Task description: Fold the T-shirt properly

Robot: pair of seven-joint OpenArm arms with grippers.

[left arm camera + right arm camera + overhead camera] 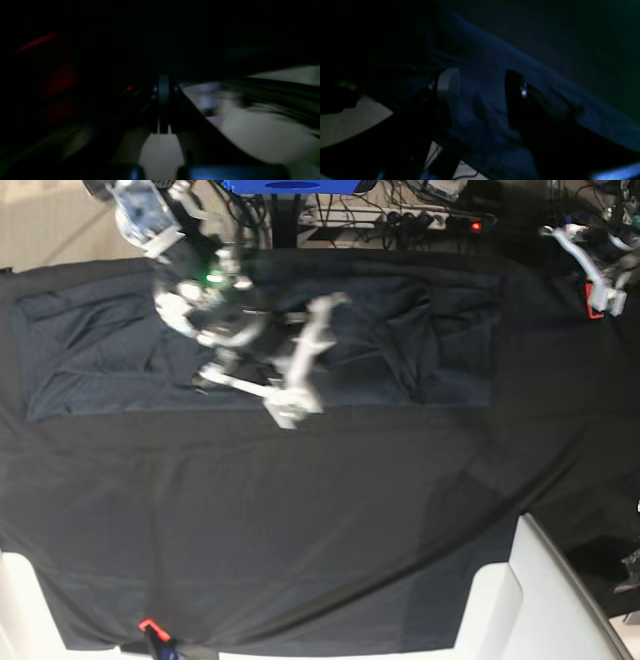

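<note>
T-shirt [400, 350] lay spread across upper half of black tablecloth [320, 530]. Right gripper [290, 405] blurred at shirt's lower edge, jaws parted, empty. Left gripper [600, 285] clenched, upper right.

Silvery-white jointed right arm [215, 320] with black segments, green indicator light, pale-padded pincer [482, 92].

T-shirt [400, 350] lies on tablecloth [320, 530]; right gripper [290, 405] seemingly above it.
</note>
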